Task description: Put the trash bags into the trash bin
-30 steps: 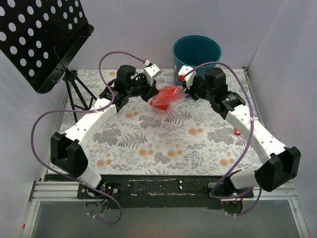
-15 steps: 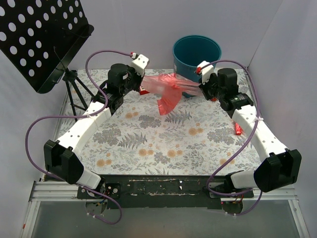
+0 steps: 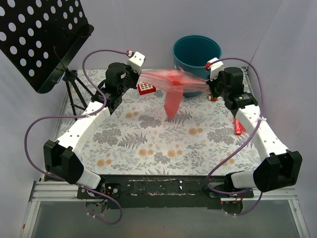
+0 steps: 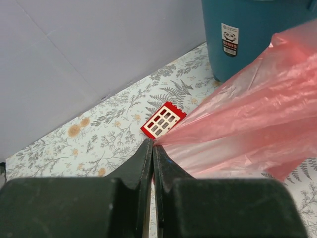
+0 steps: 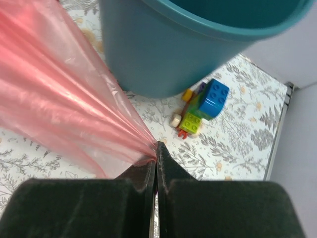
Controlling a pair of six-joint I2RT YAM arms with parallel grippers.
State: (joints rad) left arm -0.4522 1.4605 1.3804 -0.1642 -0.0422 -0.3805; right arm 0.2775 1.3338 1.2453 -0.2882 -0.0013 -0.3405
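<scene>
A red-pink trash bag (image 3: 173,89) is stretched between both grippers, just in front of the teal trash bin (image 3: 196,49), with a flap hanging down. My left gripper (image 3: 140,75) is shut on its left end; the film (image 4: 247,119) fans out from the tips (image 4: 153,144). My right gripper (image 3: 209,88) is shut on its right end; the film (image 5: 54,99) spreads left from the tips (image 5: 157,145). The bin shows in the left wrist view (image 4: 247,34) and the right wrist view (image 5: 168,44).
A small red block with a white grid (image 3: 146,89) lies under the bag's left end, also in the left wrist view (image 4: 163,120). Toy bricks (image 5: 203,106) lie right of the bin. A red object (image 3: 239,127) lies by the right arm. A black music stand (image 3: 42,39) stands at back left.
Both grippers moved apart, pulling the crumpled bag out into a stretched band. The red grid block came into view beneath it.
</scene>
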